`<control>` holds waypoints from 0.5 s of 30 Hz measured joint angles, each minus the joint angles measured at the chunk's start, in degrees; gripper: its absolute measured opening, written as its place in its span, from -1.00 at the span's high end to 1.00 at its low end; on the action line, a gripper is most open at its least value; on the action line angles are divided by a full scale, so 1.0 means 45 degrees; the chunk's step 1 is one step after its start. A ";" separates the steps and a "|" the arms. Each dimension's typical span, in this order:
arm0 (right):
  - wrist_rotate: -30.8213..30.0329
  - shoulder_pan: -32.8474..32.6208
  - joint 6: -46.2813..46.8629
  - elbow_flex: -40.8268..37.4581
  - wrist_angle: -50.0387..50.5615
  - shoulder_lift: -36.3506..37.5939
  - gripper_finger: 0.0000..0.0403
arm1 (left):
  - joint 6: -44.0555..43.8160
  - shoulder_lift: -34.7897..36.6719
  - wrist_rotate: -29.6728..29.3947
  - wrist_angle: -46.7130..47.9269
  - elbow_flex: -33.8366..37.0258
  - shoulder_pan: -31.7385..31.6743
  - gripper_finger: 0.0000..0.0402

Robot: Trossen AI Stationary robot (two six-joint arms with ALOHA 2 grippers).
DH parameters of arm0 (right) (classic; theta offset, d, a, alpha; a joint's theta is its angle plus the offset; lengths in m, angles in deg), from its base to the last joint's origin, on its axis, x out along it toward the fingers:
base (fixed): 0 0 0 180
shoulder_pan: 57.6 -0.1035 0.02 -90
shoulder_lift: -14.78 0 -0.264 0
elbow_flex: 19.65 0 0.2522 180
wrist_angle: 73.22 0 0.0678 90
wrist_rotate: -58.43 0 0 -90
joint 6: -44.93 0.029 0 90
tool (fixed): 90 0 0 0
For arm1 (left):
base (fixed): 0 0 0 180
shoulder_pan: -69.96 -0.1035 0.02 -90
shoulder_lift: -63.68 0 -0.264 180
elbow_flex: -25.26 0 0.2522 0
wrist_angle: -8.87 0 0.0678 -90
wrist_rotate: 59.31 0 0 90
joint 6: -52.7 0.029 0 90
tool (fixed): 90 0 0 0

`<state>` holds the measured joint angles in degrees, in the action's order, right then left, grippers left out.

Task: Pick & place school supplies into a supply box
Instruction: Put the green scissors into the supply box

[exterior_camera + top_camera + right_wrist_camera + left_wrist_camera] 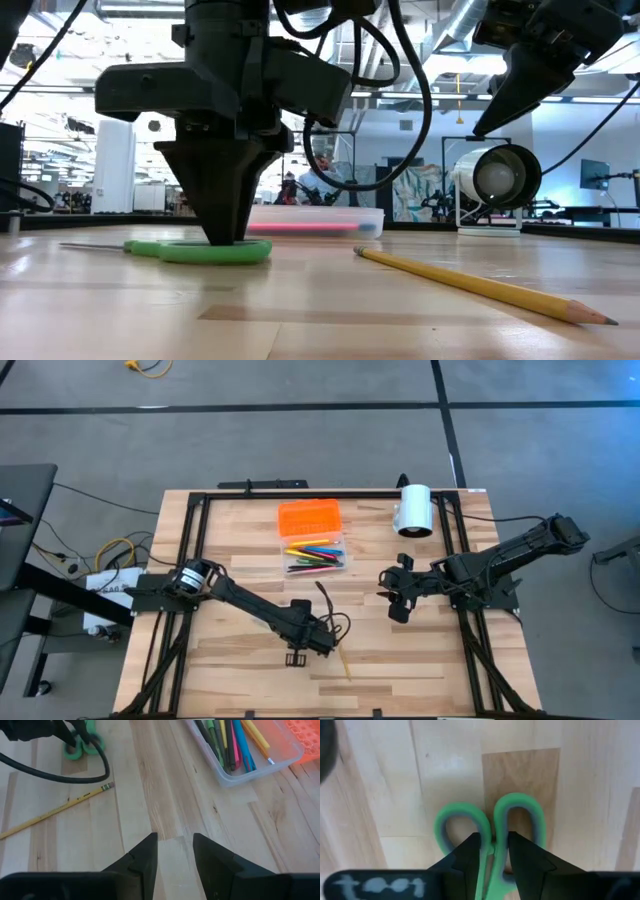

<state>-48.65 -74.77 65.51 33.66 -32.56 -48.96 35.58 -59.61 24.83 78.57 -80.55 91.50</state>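
Your left gripper's jaws stood partly open, straddling the join between the loops of the small green-handled scissors flat on the wooden table, ready to pinch, while your right gripper waited open, empty, near the clear plastic box with its orange lid.
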 joint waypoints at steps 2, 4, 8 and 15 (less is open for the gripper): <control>0.0000 0.0000 -0.0005 0.0000 -0.0001 0.0000 0.41 | 0.0154 0.0008 0.0057 0.0011 0.0000 -0.0025 0.62; 0.0000 0.0000 -0.0010 0.0000 0.0002 0.0000 0.41 | 0.0330 0.0031 0.0147 0.0029 -0.0017 -0.0082 0.70; 0.0000 0.0000 -0.0015 0.0000 0.0000 0.0000 0.41 | 0.0576 0.0058 0.0189 0.0030 -0.0019 -0.0239 0.85; 0.0000 0.0000 -0.0029 0.0000 0.0004 0.0000 0.41 | 0.0644 0.0058 0.0461 0.0025 -0.0019 -0.0518 0.98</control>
<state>-48.65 -74.77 65.38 33.66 -32.55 -48.96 38.48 -59.34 26.90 78.68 -80.64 89.17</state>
